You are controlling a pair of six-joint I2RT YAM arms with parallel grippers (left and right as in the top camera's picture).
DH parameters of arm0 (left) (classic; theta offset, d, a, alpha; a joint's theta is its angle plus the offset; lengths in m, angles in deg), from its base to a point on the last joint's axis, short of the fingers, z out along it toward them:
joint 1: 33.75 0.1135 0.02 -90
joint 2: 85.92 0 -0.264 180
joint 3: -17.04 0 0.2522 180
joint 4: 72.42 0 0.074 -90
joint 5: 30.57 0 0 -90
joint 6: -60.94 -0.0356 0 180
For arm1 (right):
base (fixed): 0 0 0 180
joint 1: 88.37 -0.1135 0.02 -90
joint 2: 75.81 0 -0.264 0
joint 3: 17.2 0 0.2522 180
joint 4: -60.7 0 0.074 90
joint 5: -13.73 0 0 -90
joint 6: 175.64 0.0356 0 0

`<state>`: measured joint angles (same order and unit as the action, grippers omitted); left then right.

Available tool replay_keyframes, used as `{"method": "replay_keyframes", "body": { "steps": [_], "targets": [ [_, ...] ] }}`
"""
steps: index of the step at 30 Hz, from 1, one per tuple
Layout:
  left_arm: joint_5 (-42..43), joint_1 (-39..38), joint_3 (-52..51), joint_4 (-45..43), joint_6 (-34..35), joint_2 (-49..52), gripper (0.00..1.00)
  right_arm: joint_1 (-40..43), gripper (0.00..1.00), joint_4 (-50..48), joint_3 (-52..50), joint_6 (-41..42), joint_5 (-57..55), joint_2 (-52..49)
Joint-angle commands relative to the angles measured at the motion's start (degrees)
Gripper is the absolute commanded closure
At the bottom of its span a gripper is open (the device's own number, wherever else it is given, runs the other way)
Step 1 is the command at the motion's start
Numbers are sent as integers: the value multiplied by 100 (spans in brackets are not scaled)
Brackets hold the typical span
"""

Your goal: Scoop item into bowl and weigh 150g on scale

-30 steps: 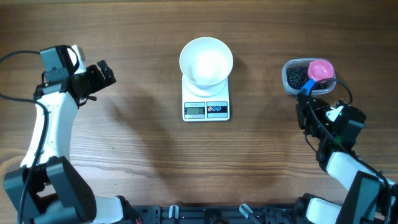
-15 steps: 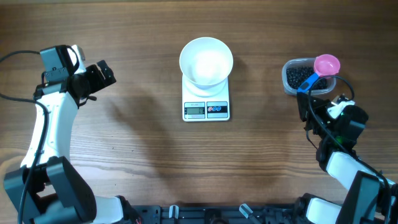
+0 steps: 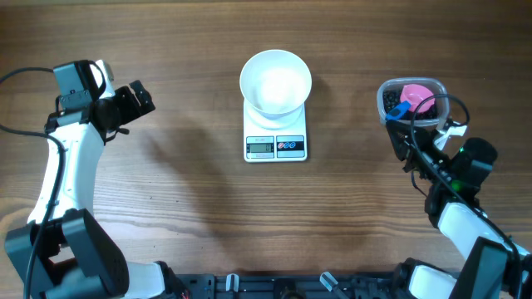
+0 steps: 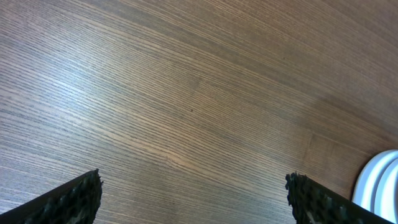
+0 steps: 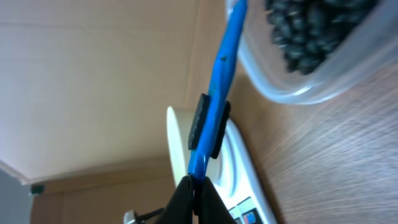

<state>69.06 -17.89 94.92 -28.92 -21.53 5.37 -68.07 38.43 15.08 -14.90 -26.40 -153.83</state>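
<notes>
While the right gripper [image 5: 208,127] is clamped tight on the blue handle of the scoop [image 3: 416,98], the pink scoop head sits inside the clear tub [image 3: 384,106] at 3 o'clock, on the black beads [image 5: 311,31]. The white bowl [image 3: 275,80] stands on the scale [image 3: 275,146] at bench [image 3: 191,208] centre, toward 12 o'clock. The left gripper [image 3: 140,101], at 9 o'clock, is spread wide and holds nothing.

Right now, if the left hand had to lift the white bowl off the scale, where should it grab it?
Probably the left rim of the bowl, from above, one finger inside and one outside. It looks too wide to span, its sides are smooth, and the rim is bare. The left hand is open on that side; the right hand holds the scoop.
</notes>
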Motion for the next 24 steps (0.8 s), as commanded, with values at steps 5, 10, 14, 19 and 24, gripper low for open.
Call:
{"method": "replay_keyframes", "body": {
  "steps": [5, 10, 14, 19, 24],
  "targets": [
    [-33, 7, 7, -15, -131, -129, 0, -20, 95, 796, 151, 490, 398, 382],
    [-33, 7, 7, -15, -131, -129, 0, 157, 95, 1652, 151, 142, 409, 675],
    [-33, 7, 7, -15, -131, -129, 0, 470, 95, 1679, 151, 142, 422, 852],
    [-33, 7, 7, -15, -131, -129, 0, 841, 95, 1657, 151, 144, 402, 887],
    [-33, 7, 7, -15, -131, -129, 0, 1163, 95, 1657, 151, 72, 278, 887]
  ]
}}
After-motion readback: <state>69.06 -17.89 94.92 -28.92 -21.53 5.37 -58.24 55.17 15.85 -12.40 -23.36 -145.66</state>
